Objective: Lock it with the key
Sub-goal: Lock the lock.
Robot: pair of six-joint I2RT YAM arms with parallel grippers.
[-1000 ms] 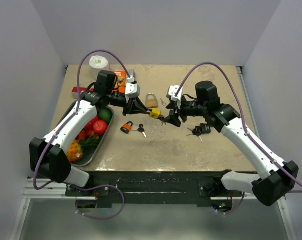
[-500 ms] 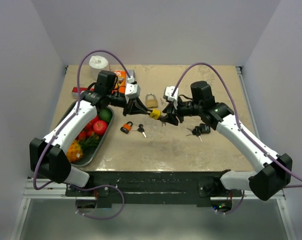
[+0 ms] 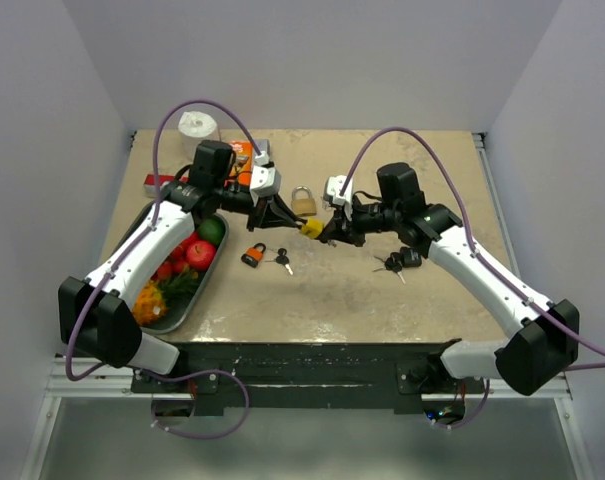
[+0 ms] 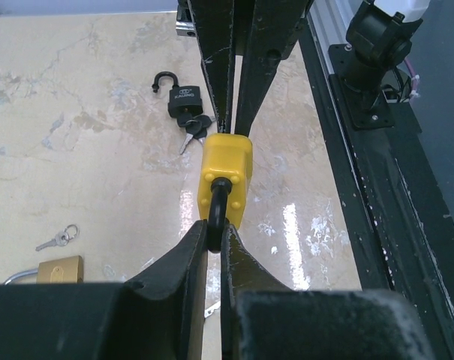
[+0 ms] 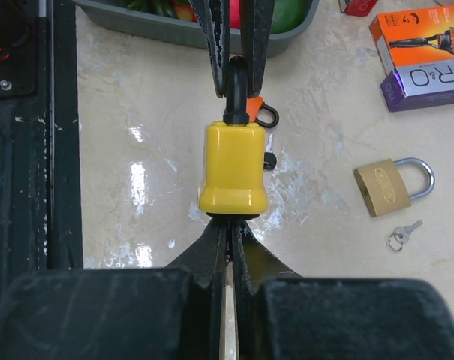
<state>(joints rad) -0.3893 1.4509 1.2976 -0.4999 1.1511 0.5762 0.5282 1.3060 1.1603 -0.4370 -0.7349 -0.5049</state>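
A: How far along?
B: The left claw (image 4: 215, 229) pinches the shackle (image 4: 216, 201) of the yellow padlock (image 5: 233, 169), holding it above the desk (image 3: 332, 300). The right claw (image 5: 228, 225) is closed at its base.
A: On the key?
B: Hidden. Turning looks left to do.

Bright overhead light leaves glare on the tabletop (image 5: 136, 187).

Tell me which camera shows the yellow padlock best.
Right wrist: the yellow padlock fills the centre, whole body visible, shackle pinched by the left fingers. Left wrist shows it from the shackle end, smaller. Top external shows only a small yellow speck.
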